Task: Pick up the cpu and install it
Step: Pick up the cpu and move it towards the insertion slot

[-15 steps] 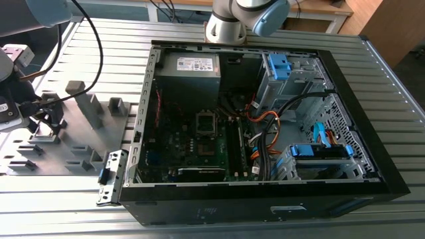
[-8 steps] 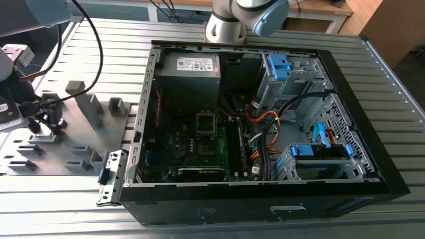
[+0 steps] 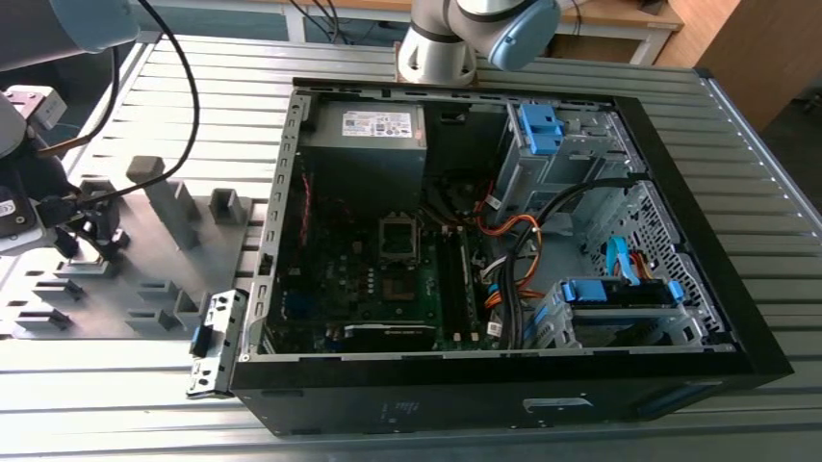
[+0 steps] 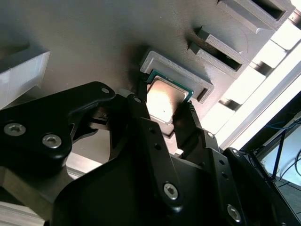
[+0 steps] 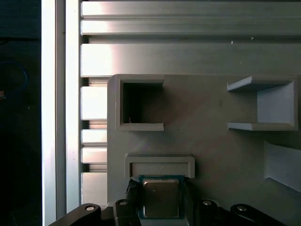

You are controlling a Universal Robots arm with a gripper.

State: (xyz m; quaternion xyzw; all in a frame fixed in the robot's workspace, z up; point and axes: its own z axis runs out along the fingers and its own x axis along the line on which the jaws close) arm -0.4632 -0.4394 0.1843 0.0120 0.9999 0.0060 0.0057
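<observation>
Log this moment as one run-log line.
stage: pick | gripper: closing on cpu from two sides | cpu: at gray bracket on fixture plate | install: not yet done

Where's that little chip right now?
In both wrist views the end effector closes on the cpu beside a low bracket on the gray holder plate, at the exterior view's left of the computer case.

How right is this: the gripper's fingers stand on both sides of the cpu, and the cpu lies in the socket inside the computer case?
The place is wrong. In both wrist views the cpu lies on the gray fixture plate, by its raised holder, outside the computer case. The fingers of the gripper do stand on both sides of it.
</observation>
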